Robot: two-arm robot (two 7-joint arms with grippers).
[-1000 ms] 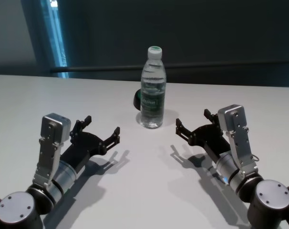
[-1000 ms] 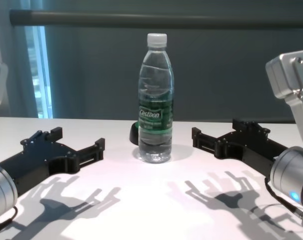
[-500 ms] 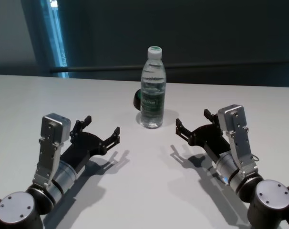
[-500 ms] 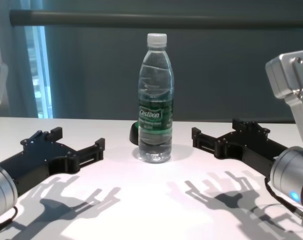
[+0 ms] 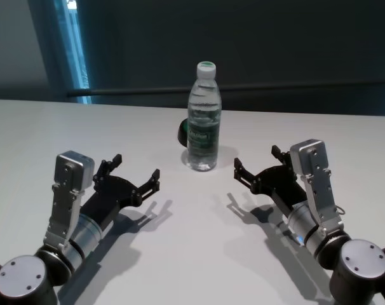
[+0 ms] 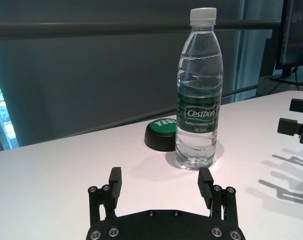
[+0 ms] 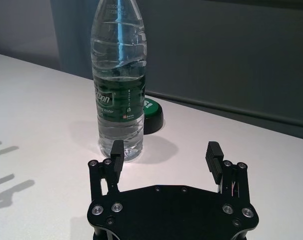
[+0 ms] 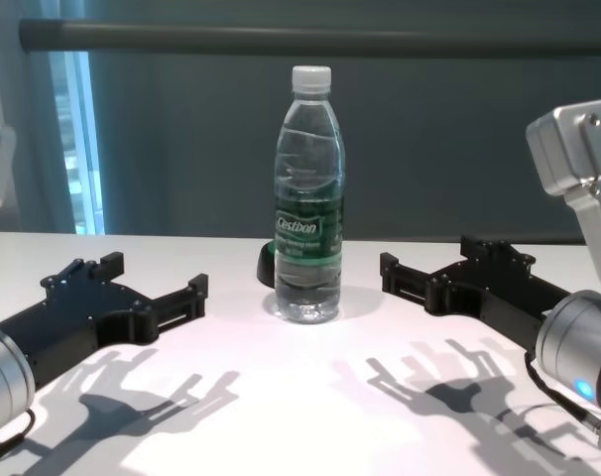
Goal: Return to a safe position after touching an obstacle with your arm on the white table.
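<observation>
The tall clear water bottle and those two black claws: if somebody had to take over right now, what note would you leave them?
Left gripper: open, empty, hovering low over the white table, to the bottle's left and nearer the robot.
Right gripper: open, empty, mirrored on the bottle's right.
The tall clear plastic water bottle with a white cap and green Cestbon label stands upright mid-table, touched by neither gripper. A low black-and-green round button sits just behind it.
Done: both arms look clear of the bottle.
Left: confirm this counts as the safe position; nothing shows whether contact was made.

Clear plastic bottle (image 5: 202, 121), smooth table (image 5: 180, 254)
</observation>
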